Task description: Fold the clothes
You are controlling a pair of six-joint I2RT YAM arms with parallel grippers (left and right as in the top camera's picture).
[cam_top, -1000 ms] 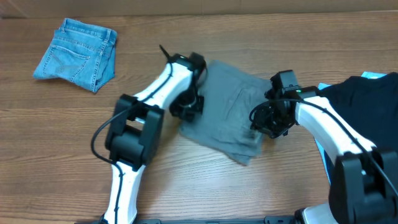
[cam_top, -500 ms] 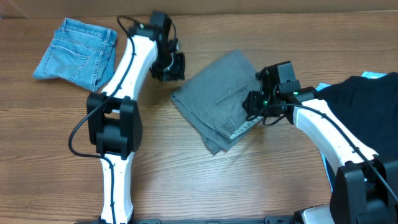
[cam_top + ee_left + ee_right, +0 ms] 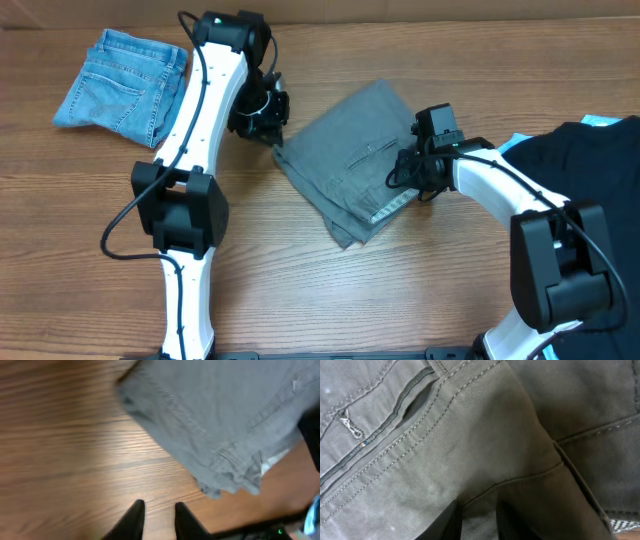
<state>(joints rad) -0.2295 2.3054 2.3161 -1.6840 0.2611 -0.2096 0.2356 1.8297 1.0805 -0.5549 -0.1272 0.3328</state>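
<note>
The grey shorts (image 3: 345, 165) lie folded in the middle of the table, with pale lining (image 3: 392, 208) showing at their lower right edge. My right gripper (image 3: 408, 172) sits on their right edge; in the right wrist view its fingers (image 3: 477, 515) rest part open on a raised crease of the grey cloth (image 3: 470, 435), next to a slit pocket. My left gripper (image 3: 262, 112) is just off the shorts' left corner. In the left wrist view its fingers (image 3: 156, 512) are close together over bare wood, holding nothing, with the shorts (image 3: 225, 410) ahead of them.
Folded blue denim shorts (image 3: 125, 85) lie at the far left. A black garment (image 3: 580, 165) is heaped at the right edge over something light blue (image 3: 600, 122). Bare wooden table (image 3: 330, 290) lies in front of the shorts.
The left gripper let go of the shorts and swung up and to the left, and is still moving near their left corner. The shorts were turned and pulled flatter. The right gripper stayed on their right edge.
</note>
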